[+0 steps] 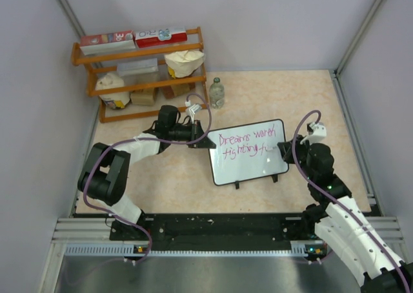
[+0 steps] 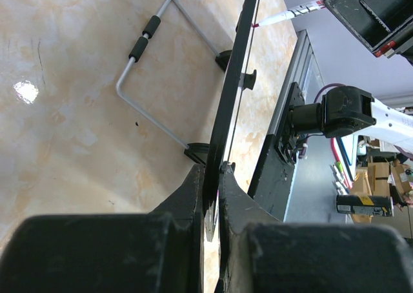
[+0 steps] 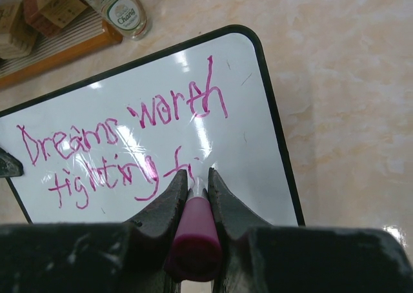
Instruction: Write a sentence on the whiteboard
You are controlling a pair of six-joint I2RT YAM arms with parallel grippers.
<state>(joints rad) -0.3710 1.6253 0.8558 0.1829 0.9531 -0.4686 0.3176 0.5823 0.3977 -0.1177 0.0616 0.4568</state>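
The whiteboard (image 1: 248,169) stands propped on the table, tilted back on its wire stand (image 2: 150,80). The sentence (image 1: 244,144) is in pink marker and reads "Dreams worth" over "fighting f" (image 3: 122,148). My left gripper (image 1: 197,139) is shut on the board's left edge; in the left wrist view the black frame (image 2: 236,80) runs edge-on between its jaws (image 2: 216,171). My right gripper (image 1: 283,148) is shut on a pink marker (image 3: 193,232), whose tip touches the board (image 3: 253,170) just after the "f". The same marker (image 2: 298,11) shows from the side.
A wooden shelf (image 1: 139,73) with boxes, bags and a container stands at the back left. A small bottle (image 1: 217,93) stands beside it, close behind the board. Grey walls close in the table on three sides.
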